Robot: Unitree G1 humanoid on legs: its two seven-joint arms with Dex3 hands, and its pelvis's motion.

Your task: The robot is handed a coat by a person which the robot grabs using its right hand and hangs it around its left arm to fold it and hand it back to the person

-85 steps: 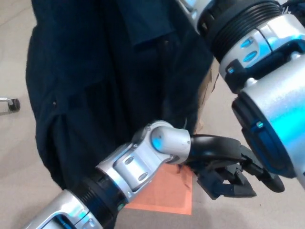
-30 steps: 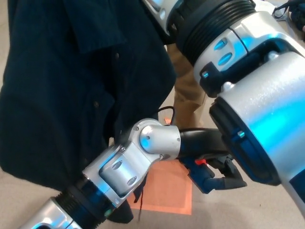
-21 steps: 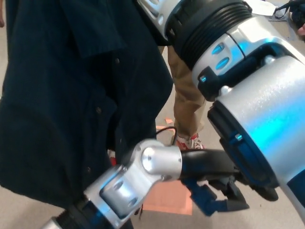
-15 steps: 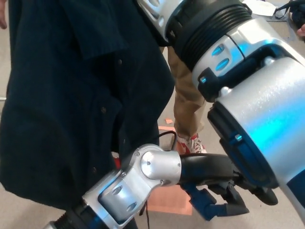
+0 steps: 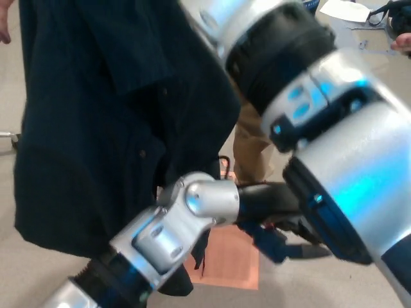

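Note:
A dark navy coat (image 5: 96, 122) hangs from the top of the head view and fills its left half. It reaches down behind my left forearm (image 5: 160, 231), and a bit of its hem shows below that arm. My left hand (image 5: 282, 224) sits just right of the coat's edge, partly hidden under my right arm. Its fingers (image 5: 302, 250) are apart and hold nothing. My right arm (image 5: 334, 141) rises from the lower right to the top centre by the coat's collar. My right hand is out of the picture.
A person's khaki trouser leg (image 5: 250, 151) stands right behind the coat, and a person's hand (image 5: 5, 19) shows at the top left. An orange square (image 5: 231, 260) lies on the beige floor under my left hand. A chair castor (image 5: 14, 138) is at the left edge.
The camera has held still. The coat now hangs a little further right and closer over my left forearm. My right arm has swung nearer and is blurred. The left hand stays open.

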